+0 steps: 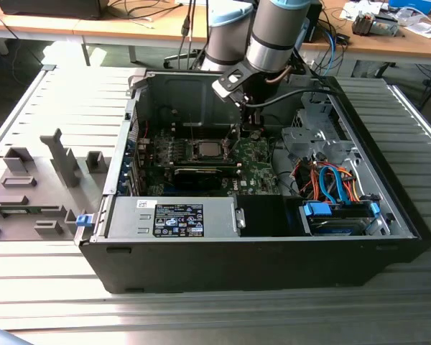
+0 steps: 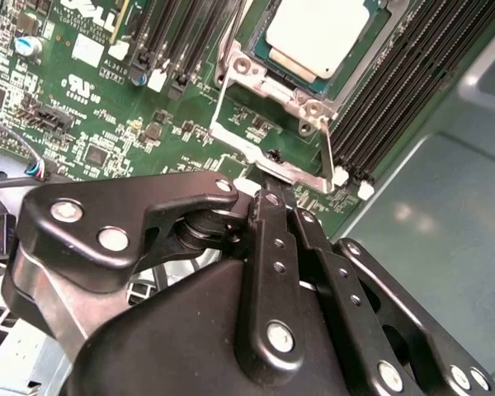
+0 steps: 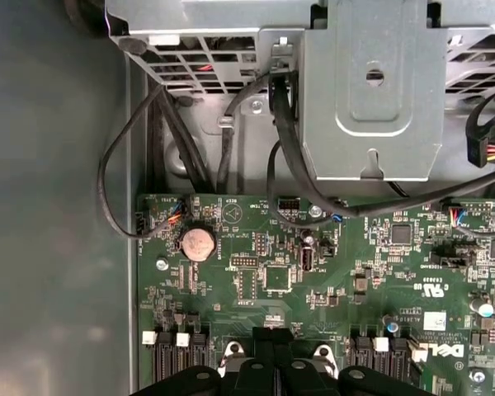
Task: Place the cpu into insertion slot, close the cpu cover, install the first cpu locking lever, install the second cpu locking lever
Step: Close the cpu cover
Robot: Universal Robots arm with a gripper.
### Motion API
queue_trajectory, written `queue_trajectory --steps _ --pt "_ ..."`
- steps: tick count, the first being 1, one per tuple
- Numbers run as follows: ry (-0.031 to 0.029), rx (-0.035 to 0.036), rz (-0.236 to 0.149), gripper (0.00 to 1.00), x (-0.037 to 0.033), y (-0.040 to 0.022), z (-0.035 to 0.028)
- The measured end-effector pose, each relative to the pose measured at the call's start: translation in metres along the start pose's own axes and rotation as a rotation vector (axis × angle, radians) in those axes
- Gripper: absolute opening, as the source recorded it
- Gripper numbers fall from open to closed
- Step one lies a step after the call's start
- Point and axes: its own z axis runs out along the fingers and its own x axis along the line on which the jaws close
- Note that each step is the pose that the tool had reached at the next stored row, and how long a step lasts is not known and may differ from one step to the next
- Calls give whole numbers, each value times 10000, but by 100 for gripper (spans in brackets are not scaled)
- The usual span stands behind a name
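In the exterior view, grey fixtures (image 1: 29, 187) are seen on the slatted counter (image 1: 43, 302) at the view's left, just beside an open case (image 1: 237, 266). A green board (image 1: 255, 154) is laid flat inside the case, and the cpu (image 1: 205, 149) is seated in the slot (image 1: 192, 149) near the board's middle. The arm (image 1: 273, 36) is extended into the case from the far side. The hand (image 1: 248, 131) is held close over the board, just to the view's right of the slot. Orange and blue cables (image 1: 330, 183) are bundled at the case's right end.

In the second wrist view, the cpu's grey top is left clear by the cover (image 2: 293, 92), which is swung open and standing out from the slot's edge. Black memory sockets (image 2: 412, 91) are ranged on both sides. A thin wire lever (image 2: 327, 153) is seen along the slot's edge; whether it is latched cannot be told. The hand is set narrow, with its fingers (image 2: 272, 239) nearly together and the tips placed at the silver rim next to the lever. Whether anything is pinched between them cannot be told.

In the first wrist view, a coin cell (image 3: 198, 243) is mounted on the board, and black leads (image 3: 285, 115) are run up to a metal cage (image 3: 371, 91).
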Motion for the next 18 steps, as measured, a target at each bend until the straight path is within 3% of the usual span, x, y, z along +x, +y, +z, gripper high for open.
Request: queue_trajectory --steps 9,18 --pt "0 0 0 11 1 -85 7" --pt "0 0 1 11 5 -369 30"
